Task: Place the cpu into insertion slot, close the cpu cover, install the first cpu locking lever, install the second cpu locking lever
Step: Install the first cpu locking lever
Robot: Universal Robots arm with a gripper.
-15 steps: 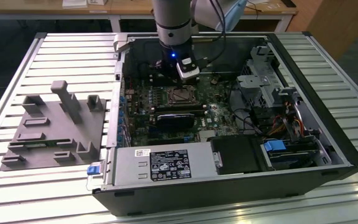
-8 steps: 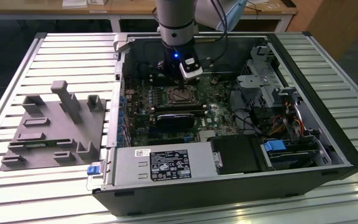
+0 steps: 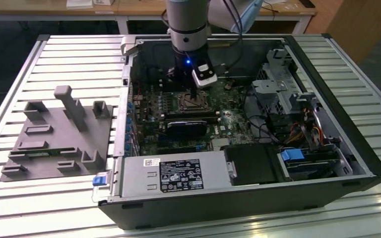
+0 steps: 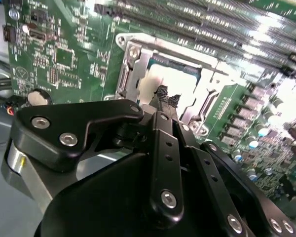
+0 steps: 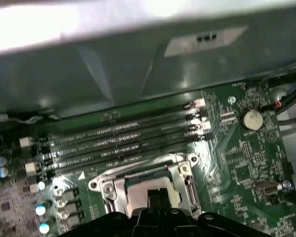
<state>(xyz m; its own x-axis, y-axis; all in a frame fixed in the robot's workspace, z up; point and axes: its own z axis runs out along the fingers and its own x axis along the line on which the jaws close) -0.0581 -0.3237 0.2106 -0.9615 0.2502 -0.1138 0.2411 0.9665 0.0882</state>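
Your gripper (image 4: pixel 166 100) is hovering over the insertion slot (image 4: pixel 175 89), fingers together and holding nothing. The cpu (image 5: pixel 150 190) is sitting in the slot, apparently placed. The cpu cover (image 4: pixel 129 74) is looking closed and the levers down.

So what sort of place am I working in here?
Likely a lab or workshop test bench: an opened computer case lies on a slatted metal table, a grey fixture block sits beside it, and wooden desks stand behind.
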